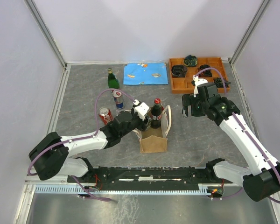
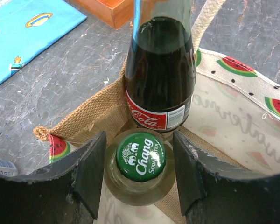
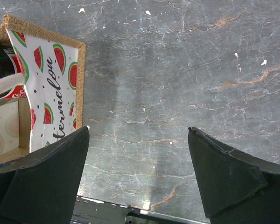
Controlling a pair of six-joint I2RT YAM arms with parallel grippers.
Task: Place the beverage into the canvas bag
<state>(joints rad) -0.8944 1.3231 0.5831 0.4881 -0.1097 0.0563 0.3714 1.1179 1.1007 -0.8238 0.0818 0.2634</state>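
The tan canvas bag (image 1: 153,142) with cream handles stands open at the table's middle front. A dark Coca-Cola bottle (image 1: 156,113) with a red cap stands upright inside it. In the left wrist view the cola bottle (image 2: 158,70) is at the far side of the bag (image 2: 93,116), and a green-capped Chang soda bottle (image 2: 141,156) stands upright in front of it, inside the bag. My left gripper (image 1: 143,117) (image 2: 139,140) hangs over the bag mouth, closed on the Chang bottle, with a finger on each side of it. My right gripper (image 1: 190,110) (image 3: 138,129) is open and empty over bare table, right of the bag (image 3: 49,88).
A green glass bottle (image 1: 113,79), a blue-silver can (image 1: 117,99) and a red cola can (image 1: 105,115) stand left of the bag. A blue cloth (image 1: 146,73) lies at the back. An orange compartment tray (image 1: 177,84) with dark items sits at the back right.
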